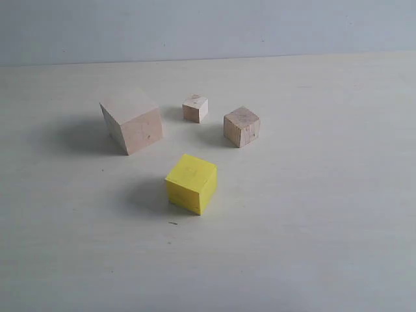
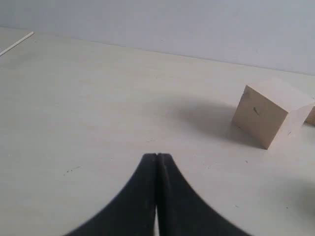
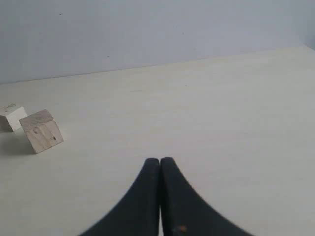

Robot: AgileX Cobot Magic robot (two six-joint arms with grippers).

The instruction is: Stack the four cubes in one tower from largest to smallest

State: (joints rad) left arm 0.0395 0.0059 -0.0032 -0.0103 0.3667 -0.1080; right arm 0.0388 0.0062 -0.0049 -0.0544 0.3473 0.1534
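Underneath everything, a pale table, with a grey-white wall behind it. On the tabletop, four cubes, all separate, each resting directly on the surface and none touching another.

At the left of the group, the large cube: plain pale wood, turned with one edge toward the exterior camera. In the left wrist view, the same large cube, well ahead of the fingertips and off to one side.

Nearest the exterior camera, the yellow cube, in front of the other three, near the large one but apart from it.

At the right of the group, the medium cube, with brownish grain on top. In the right wrist view, that medium cube again, well away from the fingertips.

Farthest back, the tiny cube, between the large and medium ones. In the right wrist view, the tiny cube just beside the medium one.

On the left gripper, black jaws pressed together, gripping nothing. On the right gripper, jaws likewise closed tip to tip, empty.
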